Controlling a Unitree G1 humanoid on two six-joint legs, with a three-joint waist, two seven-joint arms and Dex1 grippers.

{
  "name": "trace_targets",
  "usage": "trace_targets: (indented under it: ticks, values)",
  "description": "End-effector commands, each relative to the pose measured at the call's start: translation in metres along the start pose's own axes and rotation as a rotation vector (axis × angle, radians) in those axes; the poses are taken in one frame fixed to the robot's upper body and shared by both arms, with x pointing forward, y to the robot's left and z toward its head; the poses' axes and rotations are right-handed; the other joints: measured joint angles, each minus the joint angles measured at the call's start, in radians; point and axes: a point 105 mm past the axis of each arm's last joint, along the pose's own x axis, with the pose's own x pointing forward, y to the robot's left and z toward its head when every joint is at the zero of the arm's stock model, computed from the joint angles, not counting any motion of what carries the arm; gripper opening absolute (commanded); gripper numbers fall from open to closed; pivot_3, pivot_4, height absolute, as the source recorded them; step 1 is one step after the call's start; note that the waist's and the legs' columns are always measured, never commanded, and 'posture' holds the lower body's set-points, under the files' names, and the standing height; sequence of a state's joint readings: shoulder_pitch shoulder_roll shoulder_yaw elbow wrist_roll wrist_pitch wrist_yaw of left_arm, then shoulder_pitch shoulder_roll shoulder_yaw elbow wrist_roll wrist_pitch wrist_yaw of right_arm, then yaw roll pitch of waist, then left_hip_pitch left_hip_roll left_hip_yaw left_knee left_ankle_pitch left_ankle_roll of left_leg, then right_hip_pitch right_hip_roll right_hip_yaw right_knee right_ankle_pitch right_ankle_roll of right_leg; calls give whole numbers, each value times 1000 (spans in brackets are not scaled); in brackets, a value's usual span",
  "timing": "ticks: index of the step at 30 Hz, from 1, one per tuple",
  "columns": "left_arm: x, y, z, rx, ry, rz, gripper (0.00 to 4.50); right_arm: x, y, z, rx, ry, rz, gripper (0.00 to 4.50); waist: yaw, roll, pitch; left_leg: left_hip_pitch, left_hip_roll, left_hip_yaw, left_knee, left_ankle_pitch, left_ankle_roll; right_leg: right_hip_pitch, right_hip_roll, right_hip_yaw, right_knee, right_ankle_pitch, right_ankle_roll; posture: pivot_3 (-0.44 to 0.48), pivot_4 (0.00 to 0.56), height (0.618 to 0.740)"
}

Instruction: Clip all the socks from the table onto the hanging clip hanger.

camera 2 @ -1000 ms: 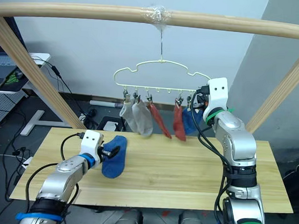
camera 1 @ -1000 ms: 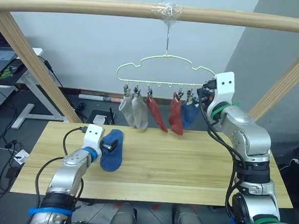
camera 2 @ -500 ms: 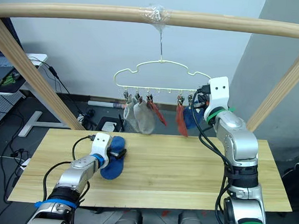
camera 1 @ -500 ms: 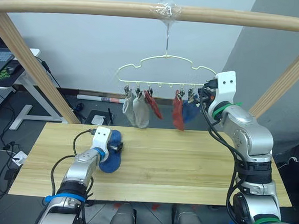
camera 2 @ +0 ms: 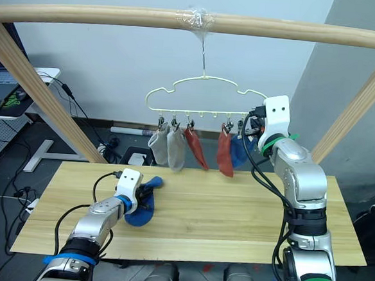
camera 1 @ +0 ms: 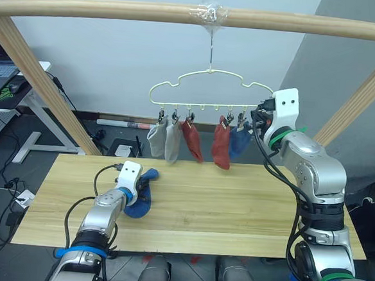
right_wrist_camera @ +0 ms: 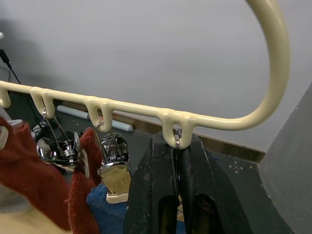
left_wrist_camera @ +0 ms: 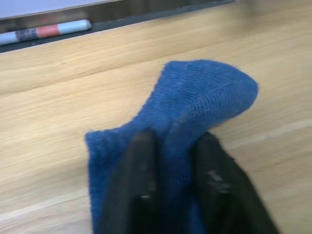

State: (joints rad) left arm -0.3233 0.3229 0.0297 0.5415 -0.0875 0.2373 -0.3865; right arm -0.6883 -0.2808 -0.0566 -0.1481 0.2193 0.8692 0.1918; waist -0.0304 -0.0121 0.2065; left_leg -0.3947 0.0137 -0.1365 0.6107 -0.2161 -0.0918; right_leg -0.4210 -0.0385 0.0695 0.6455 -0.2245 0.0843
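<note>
Between the left hand's (left_wrist_camera: 171, 165) black fingers bunches a soft ribbed blue sock (left_wrist_camera: 195, 105) — over grained table (left_wrist_camera: 58, 117); right hand (right_wrist_camera: 178, 161) pinches shut on a clip (right_wrist_camera: 176, 142) of the smooth cream wire hanger (right_wrist_camera: 146, 111).

Six socks in all: two grey (camera 1: 156, 139), two rust-red (camera 1: 193, 139), one blue (camera 1: 240, 143) clipped on one clip hanger (camera 1: 207, 85); one blue sock (camera 1: 140, 192) on one worktop (camera 1: 235, 202). Two tools.
</note>
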Motion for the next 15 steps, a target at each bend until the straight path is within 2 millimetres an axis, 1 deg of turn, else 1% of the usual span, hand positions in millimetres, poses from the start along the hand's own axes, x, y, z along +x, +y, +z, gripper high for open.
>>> trace_targets:
  ticks: [1,2,3,4,5,7,9,11,12,13,15]
  values:
    - [3,-27,10,14,-53,-87,21,-2,-10,10,21,-22,-17,0,0,0,0,0,0,0,0,0,0,0,0,0,0,0,0,20,168,740]
    - [4,-39,18,10,-89,-123,21,-3,-12,11,40,-16,-15,0,0,0,0,0,0,0,0,0,0,0,0,0,0,0,0,20,168,740]
    - [5,-57,31,10,-145,-182,21,-4,-14,12,86,-1,-10,0,1,0,0,0,0,0,0,0,0,0,0,0,0,0,0,20,168,740]
    - [4,-69,40,10,-182,-220,21,-5,-16,12,117,10,-4,0,3,0,0,0,0,0,0,0,0,0,0,0,0,0,0,20,168,740]
    - [4,-75,45,11,-199,-238,21,-6,-17,13,136,18,-1,0,5,0,0,-2,0,0,1,0,0,0,0,0,0,1,-1,13,168,740]
    - [1,-95,67,-16,-274,-305,21,-7,-21,17,278,54,6,0,1,0,0,-2,-1,0,1,0,0,0,-1,0,-1,1,-1,13,168,740]
    - [-8,-124,98,-45,-375,-413,21,-10,-20,23,433,99,27,0,-1,0,0,-2,0,0,1,0,0,-1,-1,0,0,1,-2,13,168,740]
    - [-15,-141,118,-62,-435,-474,21,-11,-19,25,521,137,35,0,-2,0,0,-2,0,-1,0,0,0,-2,0,0,1,1,-2,-1,166,740]
    - [-17,-146,124,-69,-452,-489,21,-12,-18,26,554,153,34,0,-2,0,0,-2,0,-1,0,0,0,-2,0,-1,1,1,-2,-1,166,740]
    - [-21,-156,139,-70,-495,-515,21,-13,-18,25,617,180,24,0,-2,0,0,-2,0,-1,0,0,0,-1,0,0,0,1,-2,-1,166,740]
    - [-28,-174,163,-73,-561,-559,21,-15,-17,24,689,215,16,0,-2,0,0,-2,0,0,0,0,0,-1,0,0,0,1,-2,-1,166,740]
